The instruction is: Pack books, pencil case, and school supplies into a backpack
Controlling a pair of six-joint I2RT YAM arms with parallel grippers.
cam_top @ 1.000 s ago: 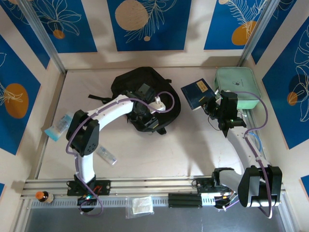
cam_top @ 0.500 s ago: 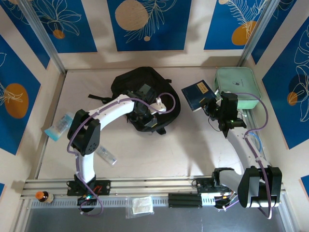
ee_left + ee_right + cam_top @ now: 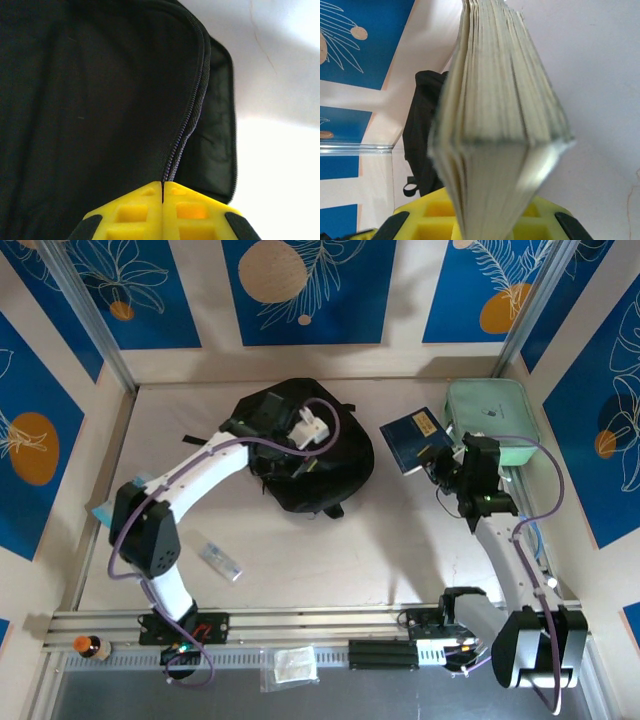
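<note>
Starting at the near edge, we see the metal rail (image 3: 300, 620) where both arms are fixed, and behind it a wide bare part of the table (image 3: 340, 550) that gives free room between the two arms. On the left side of this part lies the small clear box (image 3: 219, 560), apart from everything else. A light-blue packet (image 3: 103, 512) lies close to the left wall, partly under the left arm's elbow. Further in, the black backpack (image 3: 340, 470) sits at the middle of the table, with its far side at the back wall. The left gripper (image 3: 162, 187) is fully closed at the backpack's zipper line, which runs right up to its fingertips. We cannot tell if any fabric is caught there. To the right, the right gripper (image 3: 441, 462) is clamped on the dark-blue book (image 3: 410, 438), holding it by its near right edge. The book hangs tilted between the backpack and the mint-green case (image 3: 492, 420). In the right wrist view we see its pale page edges (image 3: 500, 100) rising from between the yellow fingers. The cover carries a small yellow label. The case lies in the far right corner, against the wall.
</note>
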